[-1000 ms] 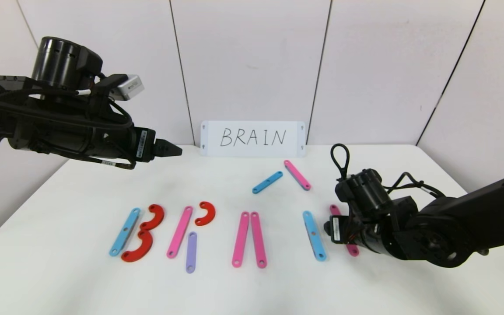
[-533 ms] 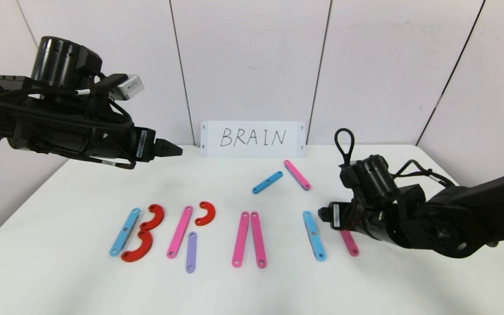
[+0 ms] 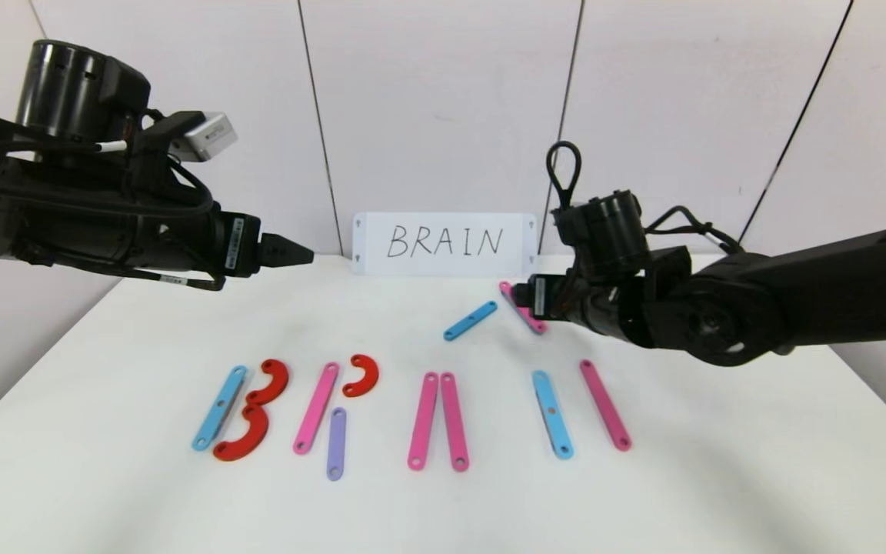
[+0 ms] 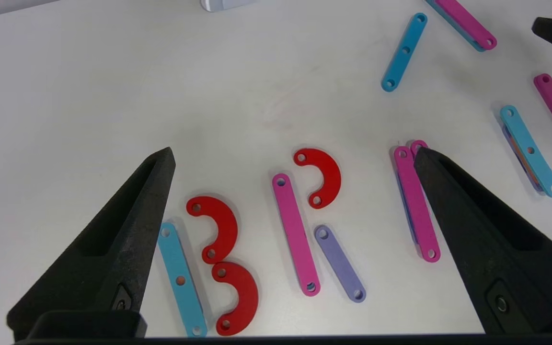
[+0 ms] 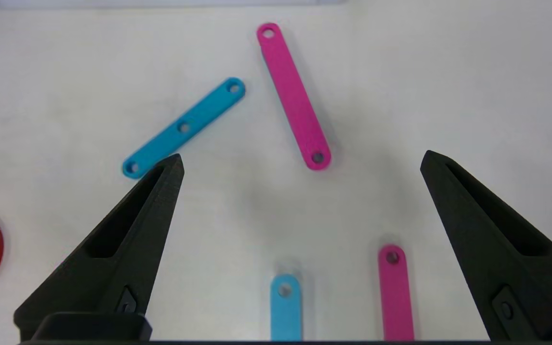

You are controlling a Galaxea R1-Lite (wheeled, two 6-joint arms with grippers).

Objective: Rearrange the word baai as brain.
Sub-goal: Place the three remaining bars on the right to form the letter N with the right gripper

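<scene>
The word (image 3: 316, 408) lies in a row across the table's front. It is a blue strip (image 3: 218, 408) with two red curves (image 3: 243, 435), a pink strip with one red curve (image 3: 362, 375) and a purple strip (image 3: 336, 444), two pink strips (image 3: 423, 421) side by side, then a blue strip (image 3: 551, 414) and a pink strip (image 3: 604, 405). My right gripper (image 3: 518, 294) hangs open and empty over the back of the table, by a loose pink strip (image 5: 293, 96) and a loose blue strip (image 5: 183, 127). My left gripper (image 3: 293, 254) is open and empty, high at the back left.
A white card (image 3: 444, 243) handwritten "BRAIN" leans against the wall at the table's back edge. The white table (image 3: 143, 331) is bare on its left and right sides. Grey wall panels stand behind.
My right gripper opened, rose off the rightmost pink strip and moved back toward the loose strips. That strip now lies uncovered beside the blue one. My left arm rose slightly.
</scene>
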